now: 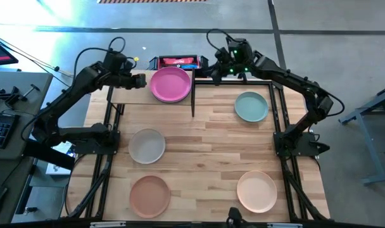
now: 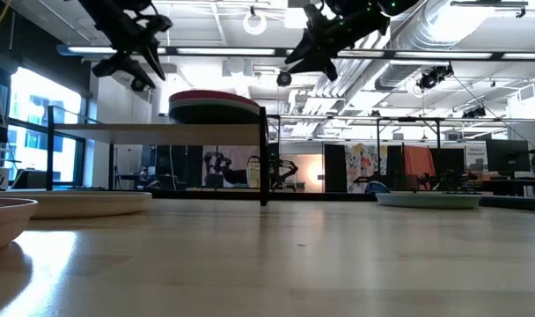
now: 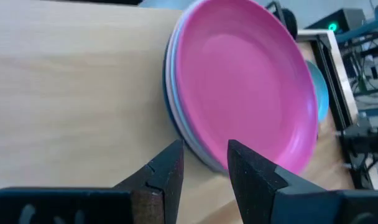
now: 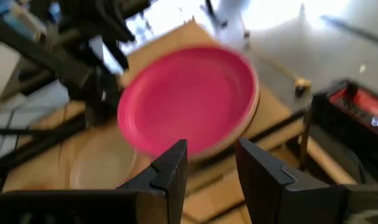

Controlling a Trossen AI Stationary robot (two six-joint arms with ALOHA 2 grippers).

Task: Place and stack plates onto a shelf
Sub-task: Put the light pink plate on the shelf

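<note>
The large slatted light wood tabletop (image 1: 205, 145) is seen from above, with the two dark six-joint arms reaching inward over its far edge. The left arm (image 1: 66, 104) is bent at the elbow and stretched toward the far left part of the table; the right arm (image 1: 294, 85) is folded back on itself, its forearm extended toward the far middle.

The flat rectangular light wood shelf (image 1: 132, 95) with its thin black metal frame is raised above the tabletop at the far left. A stack of round matte plates topped by a magenta plate (image 1: 170, 84) is set on the shelf's right half; paler and darker rims are visible beneath it in the left wrist view.

Four single plates are laid well apart on the tabletop: a pale green plate (image 1: 251, 106) at the far right, an off-white plate (image 1: 146, 145) at left centre, a tan plate (image 1: 149, 196) at the near left and a peach plate (image 1: 256, 191) at the near right.

The left gripper (image 1: 139, 80) is held at a downward slant just beside the stack's left rim, its fingers (image 3: 164, 177) parted and nothing held. The right gripper (image 1: 213, 71) is poised above and right of the shelf, its fingers (image 4: 170, 171) likewise parted around nothing.
</note>
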